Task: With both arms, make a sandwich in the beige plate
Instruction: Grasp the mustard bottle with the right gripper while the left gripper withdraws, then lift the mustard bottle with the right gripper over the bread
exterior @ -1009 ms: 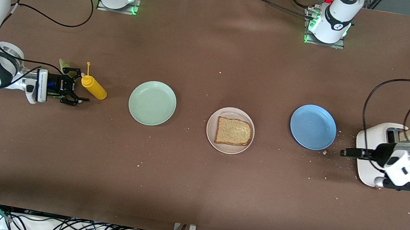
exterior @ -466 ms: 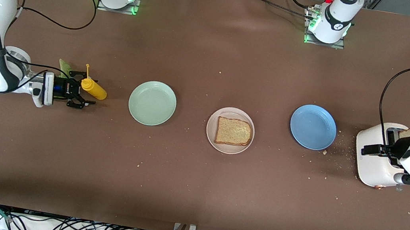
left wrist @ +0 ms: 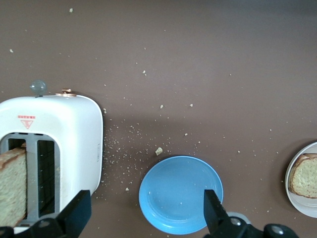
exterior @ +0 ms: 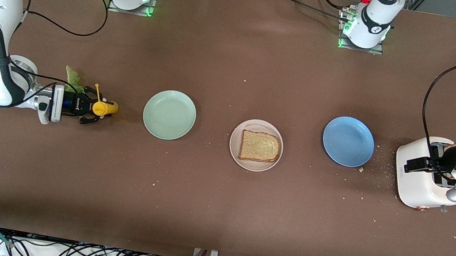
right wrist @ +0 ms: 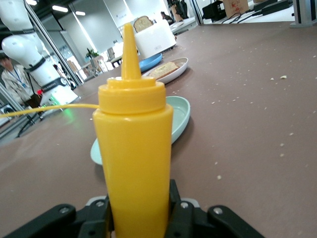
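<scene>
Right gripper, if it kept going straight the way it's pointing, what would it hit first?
The right gripper already straddles the yellow squeeze bottle, so it meets that first; next in line, the mint-green plate, though height is unclear.

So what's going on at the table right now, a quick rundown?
Right end effector shut on yellow squeeze bottle. Left end effector open over toaster. One toast slice on beige plate; another in toaster. Nothing blocking.
</scene>
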### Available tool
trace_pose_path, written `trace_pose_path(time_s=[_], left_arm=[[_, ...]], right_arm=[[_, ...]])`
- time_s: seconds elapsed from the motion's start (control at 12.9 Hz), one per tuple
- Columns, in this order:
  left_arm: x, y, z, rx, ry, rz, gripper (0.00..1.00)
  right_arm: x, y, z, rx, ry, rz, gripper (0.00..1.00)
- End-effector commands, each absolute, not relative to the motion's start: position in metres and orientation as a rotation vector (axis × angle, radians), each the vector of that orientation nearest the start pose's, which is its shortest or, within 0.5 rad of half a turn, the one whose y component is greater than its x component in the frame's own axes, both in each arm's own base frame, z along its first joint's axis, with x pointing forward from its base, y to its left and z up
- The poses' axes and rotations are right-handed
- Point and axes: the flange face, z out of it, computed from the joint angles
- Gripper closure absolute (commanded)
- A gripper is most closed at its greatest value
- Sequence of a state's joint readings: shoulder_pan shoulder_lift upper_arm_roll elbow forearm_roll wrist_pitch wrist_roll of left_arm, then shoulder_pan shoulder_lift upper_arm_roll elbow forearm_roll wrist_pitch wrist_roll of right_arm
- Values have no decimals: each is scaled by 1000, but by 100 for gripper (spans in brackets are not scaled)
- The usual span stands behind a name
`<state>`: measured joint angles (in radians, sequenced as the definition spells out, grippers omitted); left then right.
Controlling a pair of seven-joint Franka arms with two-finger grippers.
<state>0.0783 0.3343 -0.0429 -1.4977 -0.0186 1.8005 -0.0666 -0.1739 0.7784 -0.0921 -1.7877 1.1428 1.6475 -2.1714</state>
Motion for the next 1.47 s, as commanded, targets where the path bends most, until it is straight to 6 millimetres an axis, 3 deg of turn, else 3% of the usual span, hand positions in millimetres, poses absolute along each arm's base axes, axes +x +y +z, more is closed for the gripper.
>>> trace_pose_path(time_s=[0.0,0.23,0.7,0.78,1.01,1.4], left_arm=[[650,23,489,-3117,-164,58,0],[652,16,483,-3116,-146,65,0],[654,8,476,-3083,-106,78,0],[654,8,474,-3083,-108,83,0],[654,8,472,-3083,-106,88,0],[654,8,470,-3083,-105,93,0]], right_arm=[[618,-36,145,-1707,-1198,-648,100],[651,-3,198,-1826,-1299,-526,100],[692,125,287,-2088,-1547,-259,100],[693,156,301,-2122,-1622,-215,100],[687,220,319,-2261,-1763,-108,100],[650,343,338,-2516,-1961,-4,100]])
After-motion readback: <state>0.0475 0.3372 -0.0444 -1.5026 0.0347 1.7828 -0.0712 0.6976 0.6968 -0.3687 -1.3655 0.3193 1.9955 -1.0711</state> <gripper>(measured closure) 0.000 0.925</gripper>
